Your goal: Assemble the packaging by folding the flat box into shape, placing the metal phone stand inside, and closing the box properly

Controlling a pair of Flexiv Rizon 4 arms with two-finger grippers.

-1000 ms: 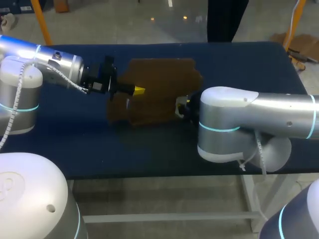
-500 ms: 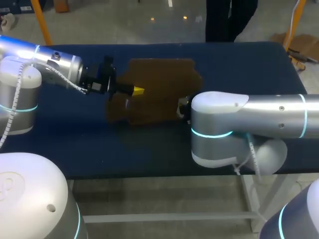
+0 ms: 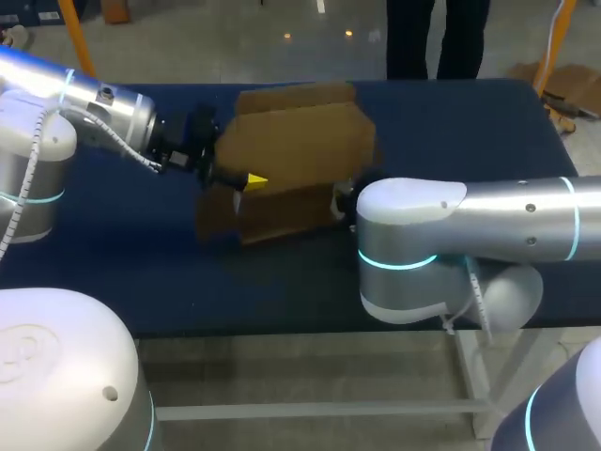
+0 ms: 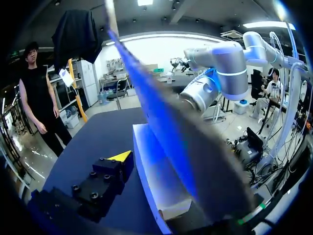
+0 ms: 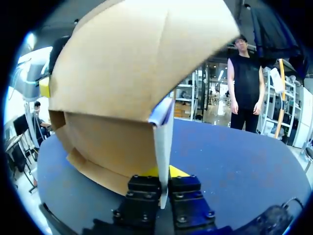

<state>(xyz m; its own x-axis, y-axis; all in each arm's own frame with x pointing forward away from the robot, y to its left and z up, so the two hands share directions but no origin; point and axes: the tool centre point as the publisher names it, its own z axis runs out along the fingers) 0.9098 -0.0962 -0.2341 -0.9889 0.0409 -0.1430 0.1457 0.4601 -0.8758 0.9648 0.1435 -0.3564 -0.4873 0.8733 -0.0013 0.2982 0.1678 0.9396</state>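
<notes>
— Two arms on one box. What is different on the left?
— Over there the left arm (image 3: 94,108) has lifted and drawn back a little toward the left. The left gripper (image 3: 250,179) sits at the left edge of the box (image 3: 299,148), with one yellow tip showing over the cardboard. Its wrist view shows only that one tip beside a pale panel, but those fingers are apart, not clamped.
— And the cardboard itself?
— A second ago it lay nearly flat on the table (image 3: 451,122). Now its top panel stands higher, its far edge has risen toward the far side, and a gap opens beneath at the near left. It sits mid-table between the two grippers, and I judge it about halfway from flat to an open sleeve.
— And on the right?
— The right arm (image 3: 470,221) slid left a moment back and has hardly moved since. From above, its elbow hides the claw. The wrist view shows the right gripper (image 5: 164,177) closed tight on a thin upright edge of the cardboard, anchoring that side.
— What does that mean for the job?
— Folding looks under way but not done, and I see no flap tucked yet. The metal phone stand shows in no view, so placing it and closing the box are not yet done.
</notes>
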